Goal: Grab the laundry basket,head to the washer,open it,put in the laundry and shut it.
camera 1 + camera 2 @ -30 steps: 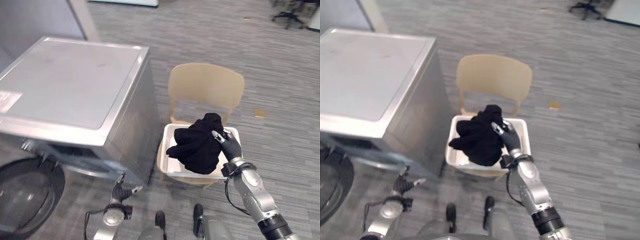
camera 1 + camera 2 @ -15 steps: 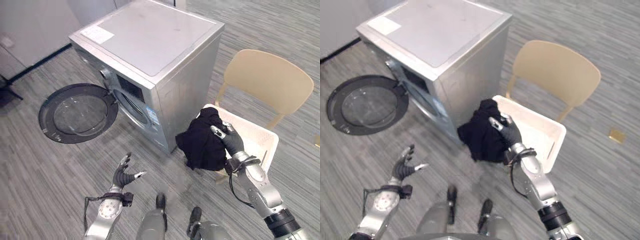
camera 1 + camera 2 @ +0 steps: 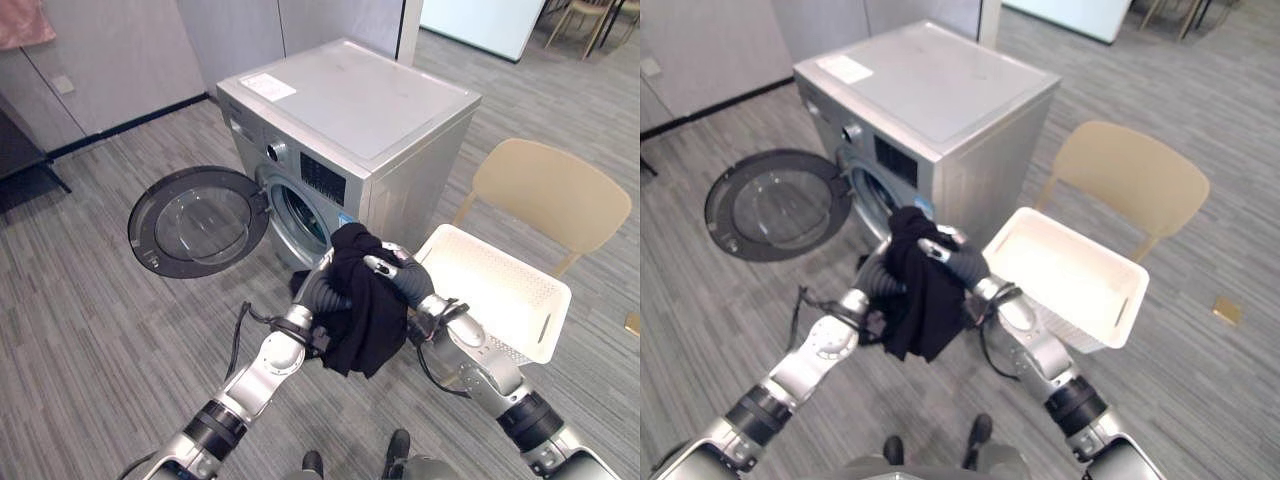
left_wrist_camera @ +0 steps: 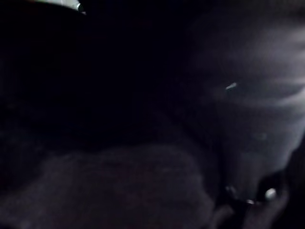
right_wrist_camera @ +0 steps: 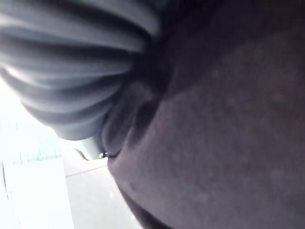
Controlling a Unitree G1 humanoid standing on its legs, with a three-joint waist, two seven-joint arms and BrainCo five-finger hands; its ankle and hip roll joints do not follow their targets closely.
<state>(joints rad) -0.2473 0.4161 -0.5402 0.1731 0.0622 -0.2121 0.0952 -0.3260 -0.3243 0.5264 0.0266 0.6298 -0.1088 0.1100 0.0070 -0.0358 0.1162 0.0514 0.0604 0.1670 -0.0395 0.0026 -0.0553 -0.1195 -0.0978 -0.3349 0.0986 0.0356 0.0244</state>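
Observation:
A black garment (image 3: 360, 312) hangs in front of the washer (image 3: 350, 110), just right of its round drum opening (image 3: 300, 215). My right hand (image 3: 405, 282) is shut on the garment's top, fingers curled over the cloth. From the other side my left hand (image 3: 316, 293) presses against the garment, its dark ribbed cover showing at the cloth's edge. The washer door (image 3: 195, 222) stands swung wide open to the left. The white laundry basket (image 3: 495, 290) sits on a tan chair (image 3: 550, 190) to my right, with nothing in it. Dark cloth (image 5: 219, 133) lies close against the right wrist camera.
The washer stands against grey wall panels (image 3: 120, 50) at the back. A dark piece of furniture (image 3: 20, 160) sits at the far left. Grey striped carpet (image 3: 90, 340) spreads before the washer and the open door. More chairs (image 3: 585, 10) stand far back right.
The view has swung round to face the washer's front. The right hand has carried the garment from over the basket to before the drum opening. The left hand has risen to the cloth.

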